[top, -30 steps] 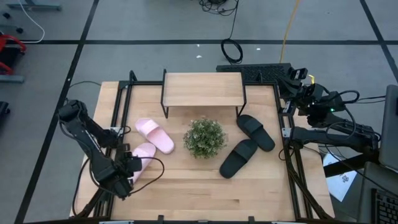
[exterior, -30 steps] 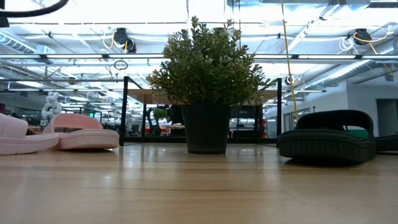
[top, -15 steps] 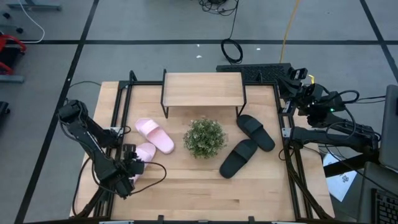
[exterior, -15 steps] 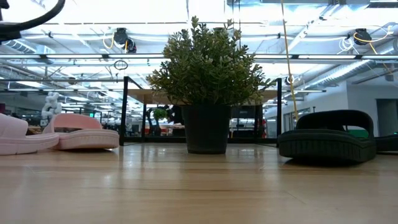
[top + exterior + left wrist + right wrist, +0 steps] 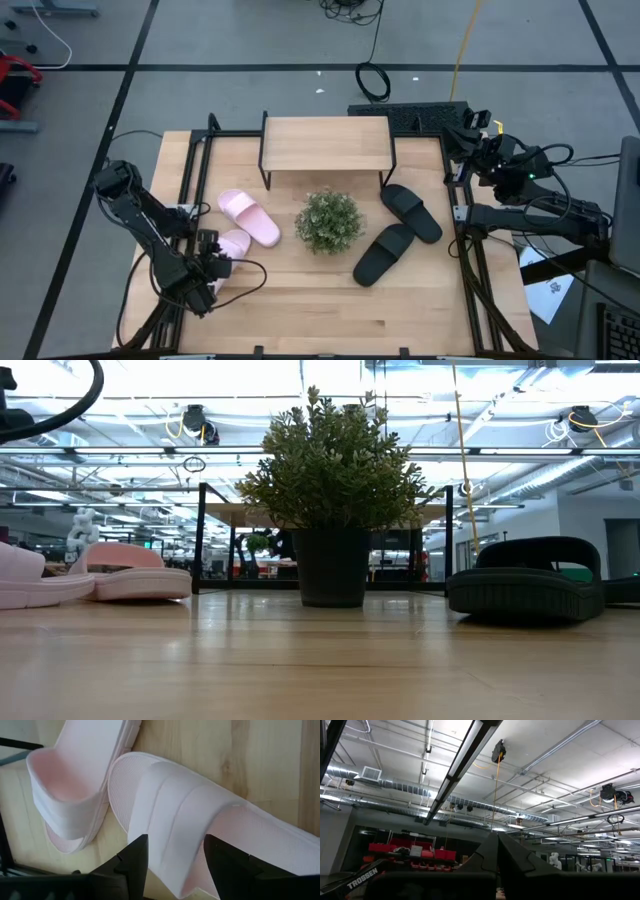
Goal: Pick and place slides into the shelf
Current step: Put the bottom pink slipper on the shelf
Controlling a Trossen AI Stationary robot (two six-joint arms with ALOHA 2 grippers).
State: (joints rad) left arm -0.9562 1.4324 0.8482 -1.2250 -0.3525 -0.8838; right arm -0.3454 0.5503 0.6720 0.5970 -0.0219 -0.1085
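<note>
Two light pink slides lie sole-down at the table's left, one farther (image 5: 250, 217) and one nearer (image 5: 232, 244). Two black slides (image 5: 411, 212) (image 5: 383, 253) lie sole-down at the right. The shelf (image 5: 325, 143) stands on its black legs at the far middle. My left gripper (image 5: 216, 263) is open and points down over the nearer pink slide. In the left wrist view its fingers (image 5: 135, 855) straddle that slide's wide strap (image 5: 175, 805). My right gripper (image 5: 468, 128) waits shut beyond the table's far right corner, pointing up at the ceiling (image 5: 497, 840). My left gripper comes from above, its open fingers standing across the nearer pink slide's strap (image 5: 172, 827), one on each side. I cannot tell whether they touch it. The slide lies flat on the table.
A potted green plant (image 5: 329, 221) stands mid-table between the pink and the black slides, in front of the shelf. Black frame rails (image 5: 196, 165) run along the table's left and right sides. The other pink slide (image 5: 70, 785) lies close beside the left gripper.
My left gripper has come down a little over the nearer pink slide; its cable drops lower into the low view's top left corner. The slides have kept still.
</note>
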